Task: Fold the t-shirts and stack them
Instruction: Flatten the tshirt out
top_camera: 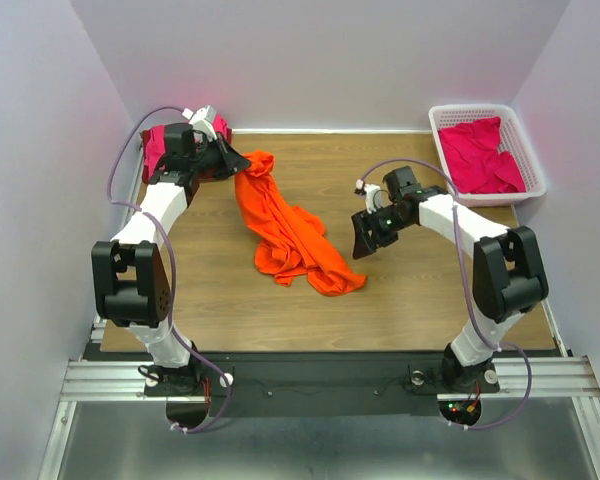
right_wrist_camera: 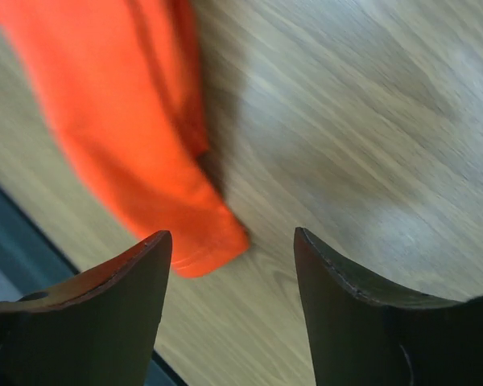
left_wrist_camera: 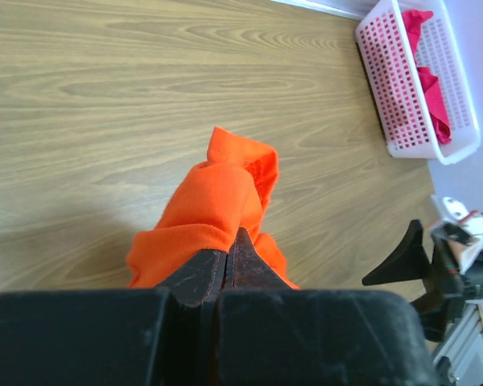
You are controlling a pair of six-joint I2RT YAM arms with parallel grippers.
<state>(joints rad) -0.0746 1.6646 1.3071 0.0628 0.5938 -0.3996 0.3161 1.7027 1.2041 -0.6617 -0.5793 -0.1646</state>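
The orange t-shirt (top_camera: 290,230) lies crumpled in a long strip across the middle of the table. My left gripper (top_camera: 238,162) is shut on its far end and holds that end up; in the left wrist view the orange cloth (left_wrist_camera: 217,205) bulges out of the closed jaws. My right gripper (top_camera: 363,238) is open and empty just right of the shirt's near end, which shows in the right wrist view (right_wrist_camera: 137,129). A magenta t-shirt (top_camera: 483,155) lies in the white basket (top_camera: 528,150). Another magenta t-shirt (top_camera: 154,145) lies behind the left arm.
The white lattice basket stands at the back right corner and shows in the left wrist view (left_wrist_camera: 394,88). The table's front edge and a black rail (top_camera: 320,375) run along the bottom. White walls close in the back and sides.
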